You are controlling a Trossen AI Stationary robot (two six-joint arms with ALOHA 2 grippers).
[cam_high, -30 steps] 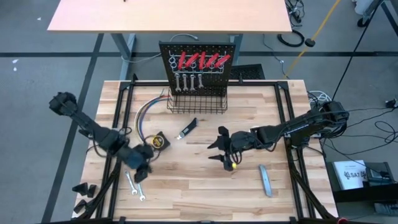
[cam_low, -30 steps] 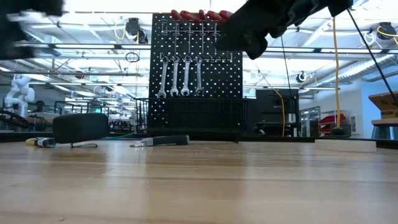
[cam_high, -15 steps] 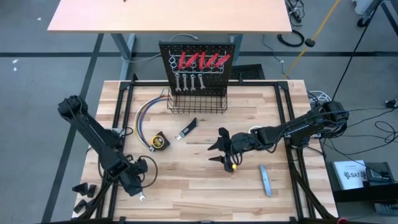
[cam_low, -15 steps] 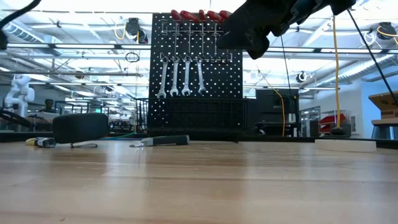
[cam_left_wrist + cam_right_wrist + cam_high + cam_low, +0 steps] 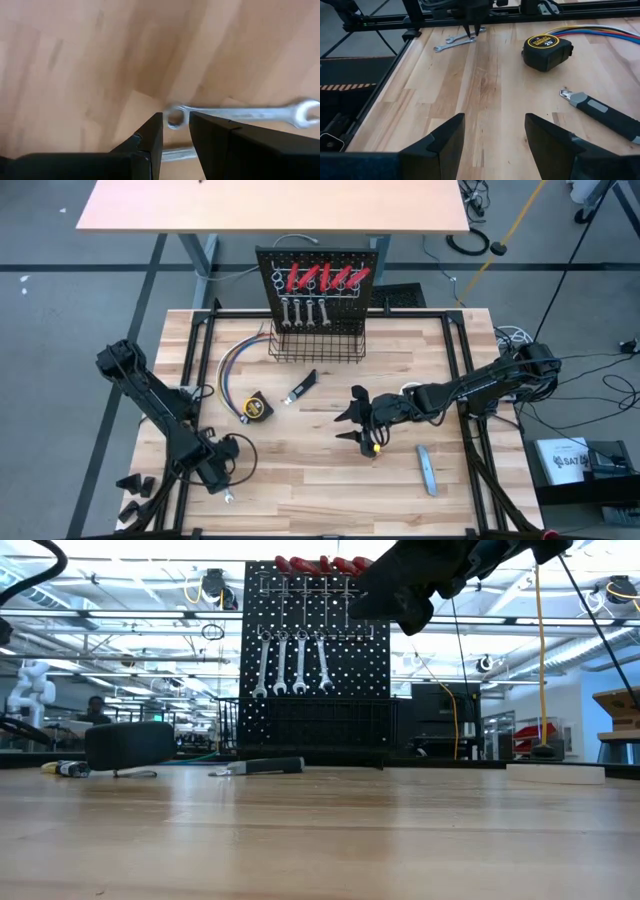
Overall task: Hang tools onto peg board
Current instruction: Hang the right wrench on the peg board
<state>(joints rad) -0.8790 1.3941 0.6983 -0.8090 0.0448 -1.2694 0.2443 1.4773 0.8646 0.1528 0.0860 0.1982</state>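
At the table's left front edge, the left gripper (image 5: pixel 222 485) points down over two loose wrenches (image 5: pixel 458 42); its fingers (image 5: pixel 150 137) stand a narrow gap apart, straddling the ring end of one wrench (image 5: pixel 240 113) that lies flat on the wood, and they seem not to be pinching it, though the wrist view leaves this unsure. Farther in lie the yellow tape measure (image 5: pixel 256 407) and, to its right, the black-handled knife (image 5: pixel 303 386). At the back stands the peg board (image 5: pixel 320 285), with red-handled tools (image 5: pixel 328 277) along its top and four wrenches (image 5: pixel 291 664) hanging below them. Right of centre, the right gripper (image 5: pixel 356 418) hovers above the table, fingers wide apart and empty. A grey bar (image 5: pixel 427 470) lies near the front right.
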